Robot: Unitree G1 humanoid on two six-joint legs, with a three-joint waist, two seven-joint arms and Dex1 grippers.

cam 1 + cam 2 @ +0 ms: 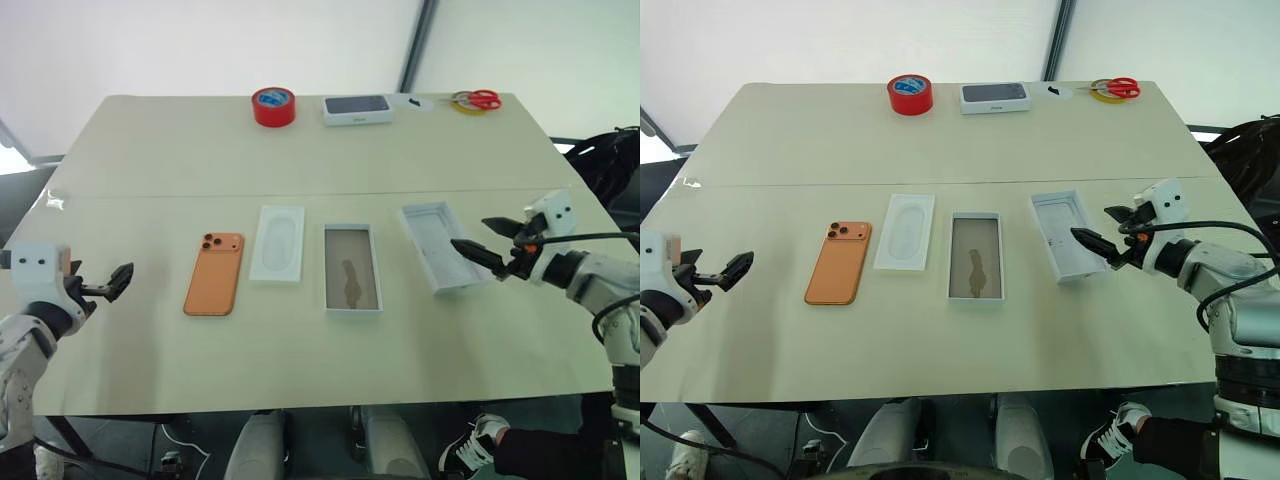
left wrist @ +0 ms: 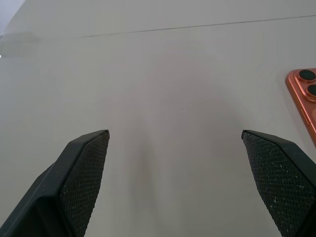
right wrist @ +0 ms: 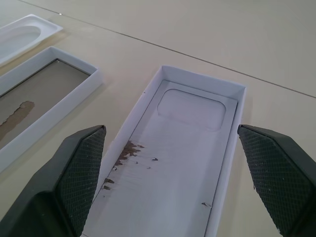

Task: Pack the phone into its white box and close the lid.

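- while nothing is packed yet, the phone (image 1: 214, 273) lies left of the white box (image 1: 352, 283); lid (image 1: 444, 247) lies right of it.
- left gripper (image 1: 118, 281) and right gripper (image 1: 474, 250) gape wide, empty; grasping the phone likely comes next.

I see an orange phone (image 1: 214, 273), a white box (image 1: 352, 269) with a brownish floor, a white lid (image 1: 443, 246), red tape (image 1: 273, 106), cream counter (image 1: 300, 350).

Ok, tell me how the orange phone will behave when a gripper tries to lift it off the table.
The phone lies flat on the table, a slim slab, so probably stiff but hard to get fingers under. Its smooth back looks slippery. The raised camera block might catch a finger.
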